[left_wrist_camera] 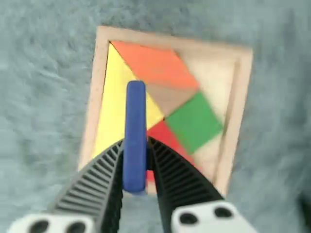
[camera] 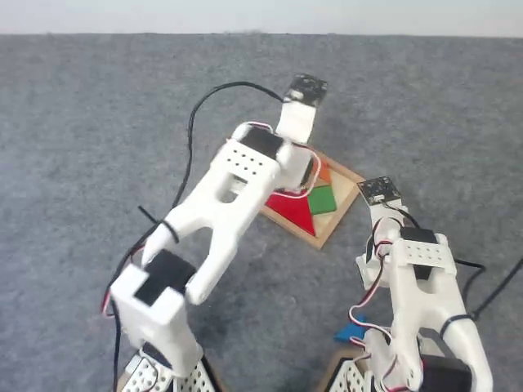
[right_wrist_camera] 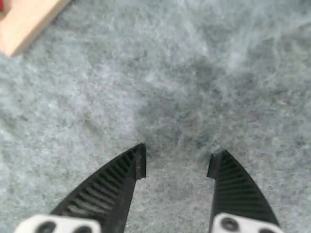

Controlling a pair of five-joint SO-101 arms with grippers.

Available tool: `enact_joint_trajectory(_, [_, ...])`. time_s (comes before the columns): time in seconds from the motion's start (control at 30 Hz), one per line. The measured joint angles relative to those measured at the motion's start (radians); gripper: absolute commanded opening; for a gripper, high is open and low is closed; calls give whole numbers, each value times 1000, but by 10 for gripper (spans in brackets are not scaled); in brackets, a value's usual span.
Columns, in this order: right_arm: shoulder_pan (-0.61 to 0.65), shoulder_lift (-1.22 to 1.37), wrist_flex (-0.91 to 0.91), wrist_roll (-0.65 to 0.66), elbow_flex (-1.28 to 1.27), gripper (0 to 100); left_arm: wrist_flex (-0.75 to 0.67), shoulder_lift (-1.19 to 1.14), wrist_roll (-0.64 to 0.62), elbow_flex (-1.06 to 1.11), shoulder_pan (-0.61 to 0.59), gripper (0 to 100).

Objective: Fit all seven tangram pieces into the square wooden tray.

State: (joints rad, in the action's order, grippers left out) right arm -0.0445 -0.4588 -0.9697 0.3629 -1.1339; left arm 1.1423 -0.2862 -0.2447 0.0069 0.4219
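Overhead, the left arm (camera: 229,196) stretches across the grey carpet (camera: 98,122) and covers much of the square wooden tray (camera: 353,178), so from the high view only red and green pieces and a sliver of orange peek out beside it. The left gripper (left_wrist_camera: 136,160) is clamped on a flat blue tangram piece (left_wrist_camera: 135,126), held on edge above the tray, where it blocks part of the large yellow triangle (left_wrist_camera: 114,107) and the red piece (left_wrist_camera: 167,138) below. Also lying in the tray are an orange piece (left_wrist_camera: 153,65), a small brown triangle (left_wrist_camera: 170,97) and a tilted green square (left_wrist_camera: 194,121); bare wood shows along one side. The right gripper (right_wrist_camera: 177,162) hangs with its jaws partly open over bare carpet, near one corner of the tray. A small blue object (camera: 350,332) sits on the carpet beside the right arm (camera: 417,269), near its base. A black cable (camera: 196,106) loops over the carpet toward the left arm.
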Motion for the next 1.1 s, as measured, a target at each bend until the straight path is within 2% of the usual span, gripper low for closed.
enact_joint_trajectory(0.13, [0, 0, 0, 0, 0, 227, -52, -86, -236, -34, 29, 12])
enact_joint_trajectory(0.4, [0, 0, 0, 0, 0, 227, -55, -249, -548, -219, 57, 12])
enact_joint_trajectory(0.67, [0, 0, 0, 0, 0, 227, -55, -361, -620, -345, 110, 13])
enact_joint_trajectory(0.87, [0, 0, 0, 0, 0, 227, -54, -400, -623, -365, 129, 127])
enact_joint_trajectory(1.1, [5, 0, 0, 0, 0, 227, -54, -402, -626, -367, 130, 133])
